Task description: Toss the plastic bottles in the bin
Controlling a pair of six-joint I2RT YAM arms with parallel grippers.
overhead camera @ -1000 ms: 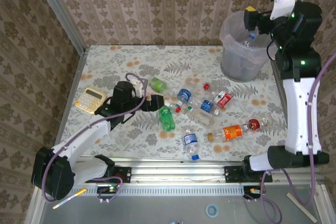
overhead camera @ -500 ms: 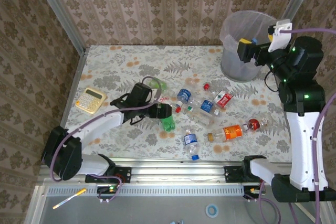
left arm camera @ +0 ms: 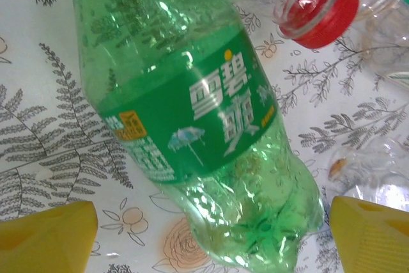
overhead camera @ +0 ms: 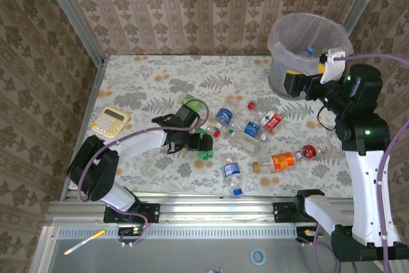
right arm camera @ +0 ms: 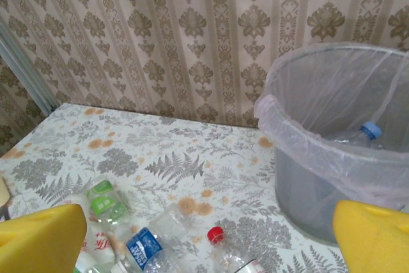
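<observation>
Yellow pads [left arm camera: 45,238] of the left gripper [left arm camera: 208,240] stand wide apart, one on each side of the green bottle [left arm camera: 192,126]. They flank its lumpy base end and neither touches it. That bottle lies on its side on the table. Its green label carries white Chinese characters, 雪碧, beside a small yellow patch whose print is too small to read.

Just past the green bottle's shoulder lies a clear bottle with a red cap [left arm camera: 316,7]. Other plastic bottles [overhead camera: 246,129] are scattered to its right, among them an orange bottle [overhead camera: 281,160]; their labels are too small to read.

Far beyond and right of the green bottle stands the bin [overhead camera: 275,36], with the right gripper [overhead camera: 295,84] hanging just in front of it, its pads spread and holding nothing.

My worry is the grip point. Pinching the rounded, slick base could squirt the green bottle out sideways, or crumple its thin wall. The closing pads might also shove the red-capped neighbour away.
</observation>
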